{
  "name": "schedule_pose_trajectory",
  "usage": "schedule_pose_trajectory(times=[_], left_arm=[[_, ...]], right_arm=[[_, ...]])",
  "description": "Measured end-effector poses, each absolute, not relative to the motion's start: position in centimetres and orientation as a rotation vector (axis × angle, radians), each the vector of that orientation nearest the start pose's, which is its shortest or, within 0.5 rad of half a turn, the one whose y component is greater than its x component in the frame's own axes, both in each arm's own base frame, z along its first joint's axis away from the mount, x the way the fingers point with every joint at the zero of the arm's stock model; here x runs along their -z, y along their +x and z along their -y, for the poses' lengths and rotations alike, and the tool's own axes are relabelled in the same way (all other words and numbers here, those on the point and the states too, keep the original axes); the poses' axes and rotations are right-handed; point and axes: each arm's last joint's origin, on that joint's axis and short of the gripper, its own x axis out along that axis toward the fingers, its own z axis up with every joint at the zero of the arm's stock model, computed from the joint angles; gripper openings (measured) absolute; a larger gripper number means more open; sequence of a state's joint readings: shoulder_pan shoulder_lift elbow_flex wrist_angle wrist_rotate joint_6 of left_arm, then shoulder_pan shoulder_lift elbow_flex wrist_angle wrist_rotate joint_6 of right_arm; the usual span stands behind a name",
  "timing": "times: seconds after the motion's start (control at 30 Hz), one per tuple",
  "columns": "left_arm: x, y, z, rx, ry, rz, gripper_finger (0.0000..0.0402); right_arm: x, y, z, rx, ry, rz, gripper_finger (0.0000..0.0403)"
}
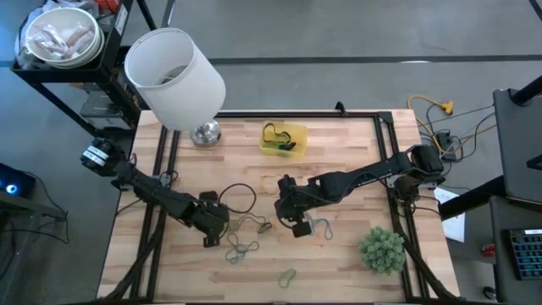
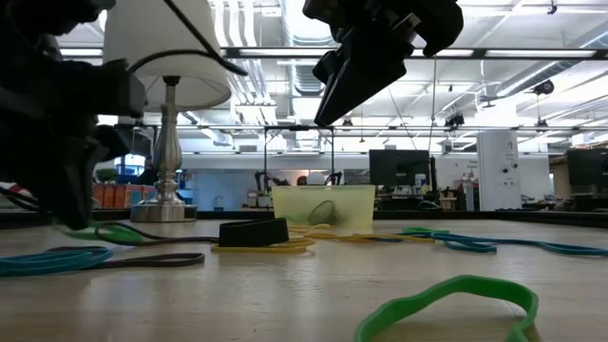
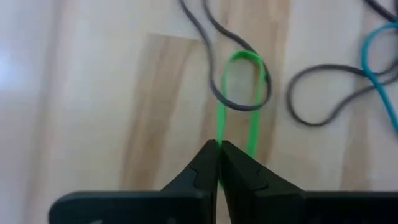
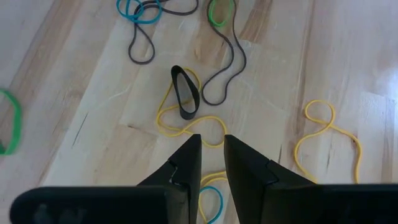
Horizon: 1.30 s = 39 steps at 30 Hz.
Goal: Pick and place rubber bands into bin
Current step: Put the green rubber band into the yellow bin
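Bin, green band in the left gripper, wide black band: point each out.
bin (image 1: pixel 298 134): high view, far right rim.
green band (image 3: pixel 253 134): left wrist view, right strand of the loop.
left gripper (image 3: pixel 218 149): left wrist view, at the fingertips.
wide black band (image 4: pixel 178 87): right wrist view, left side.

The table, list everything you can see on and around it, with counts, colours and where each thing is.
rubber bands: many; black, green, yellow, grey, blue; loose mid-table.
green band: one, pinched at its near end by the left gripper.
bin: one, yellow, far side, bands inside.
lamp: one, white shade, metal base, far left.
plant: one, green, near right corner.
bowl: one, white, on the side shelf.
table: one, light wood.
left gripper: jaws shut on the green band.
right gripper: above the yellow bands, jaws slightly apart, empty.
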<state>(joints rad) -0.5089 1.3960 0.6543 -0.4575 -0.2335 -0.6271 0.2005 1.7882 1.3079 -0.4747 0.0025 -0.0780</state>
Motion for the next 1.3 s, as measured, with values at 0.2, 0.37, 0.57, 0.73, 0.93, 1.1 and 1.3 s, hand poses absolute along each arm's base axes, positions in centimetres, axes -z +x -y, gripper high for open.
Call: schedule_pose_trajectory(times=[0.2, 0.37, 0.57, 0.73, 0.93, 1.1, 1.3], left_arm=[[-15.9, 19.9, 10.8, -0.240, -0.155, -1.176, 0.0001], [-16.1, 18.7, 10.7, -0.382, -0.189, -1.246, 0.0000], [-17.1, 18.5, 11.1, -0.438, -0.100, -1.191, 0.0000], [-18.6, 19.5, 11.3, -0.454, 0.078, -1.041, 0.0000], [-20.2, 20.3, 11.0, -0.586, 0.301, -0.810, 0.0000], [-20.9, 20.9, 10.2, -0.676, 0.408, -0.728, 0.0000], [-21.3, 22.3, 7.9, -0.762, 0.439, -0.745, 0.0000]], right_arm=[[-22.2, 37.0, -7.5, -0.220, -0.169, -0.945, 0.0063], [-22.2, 37.0, -7.5, -0.220, -0.168, -0.945, 0.0065], [-22.2, 37.0, -7.5, -0.220, -0.169, -0.945, 0.0063], [-22.2, 37.0, -7.5, -0.220, -0.169, -0.945, 0.0065], [-22.2, 36.8, -7.6, -0.211, -0.148, -0.963, 0.0064], [-23.2, 36.0, -8.4, -0.188, -0.171, -0.963, 0.0065], [-25.1, 34.3, -9.9, -0.086, -0.278, -0.925, 0.0060]])
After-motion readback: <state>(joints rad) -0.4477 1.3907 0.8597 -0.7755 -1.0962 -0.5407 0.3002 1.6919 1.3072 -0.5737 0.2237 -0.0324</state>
